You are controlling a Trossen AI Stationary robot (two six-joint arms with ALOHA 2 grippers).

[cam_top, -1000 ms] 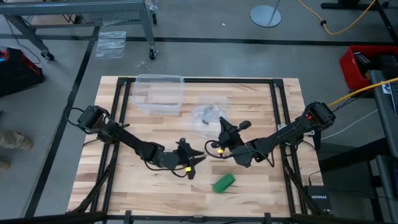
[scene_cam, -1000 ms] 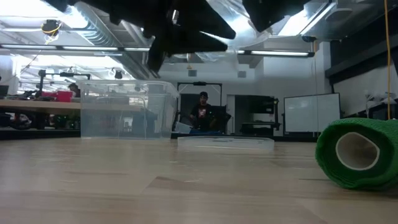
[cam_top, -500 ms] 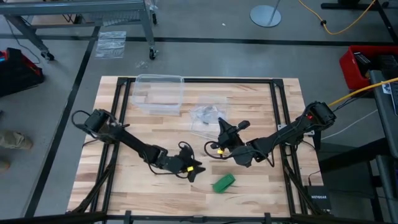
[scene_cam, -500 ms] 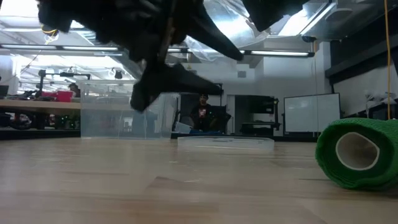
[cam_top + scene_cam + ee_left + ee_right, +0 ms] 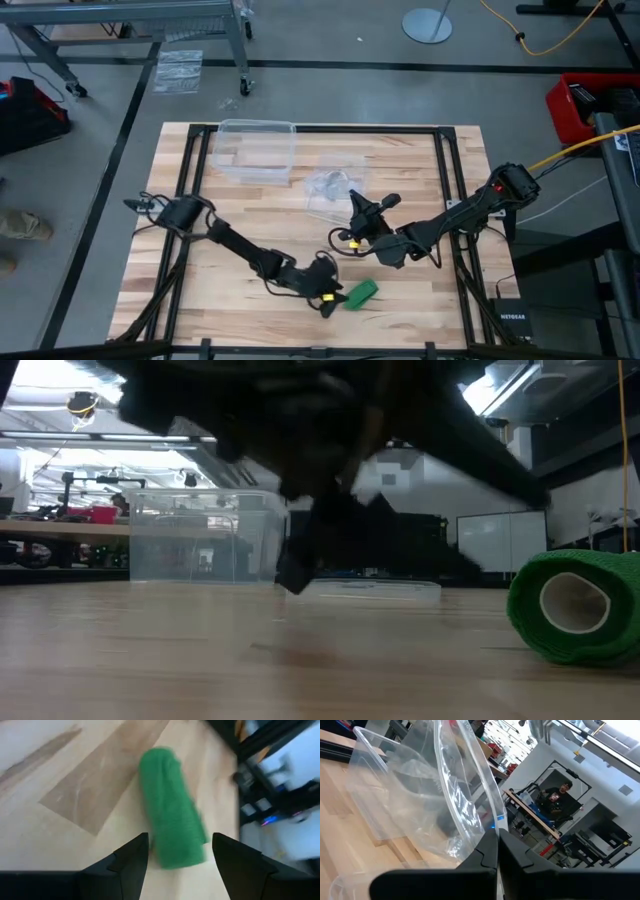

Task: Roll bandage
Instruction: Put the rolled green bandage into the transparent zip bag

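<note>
Blurred dark left arm (image 5: 330, 470) hiding the room behind the clear bin (image 5: 200, 535); bandage (image 5: 575, 605) cut off at frame edge.

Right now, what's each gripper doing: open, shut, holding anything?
Left gripper: open, holding nothing, fingers either side of the green bandage roll.
Right gripper: shut on the clear plastic bag.

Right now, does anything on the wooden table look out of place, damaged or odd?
Nothing stands out. The bright green rolled bandage lies intact on its side on the wooden table, before the open left gripper. The right gripper, shut, holds up a crumpled clear plastic bag. The clear plastic box stands upright.
</note>
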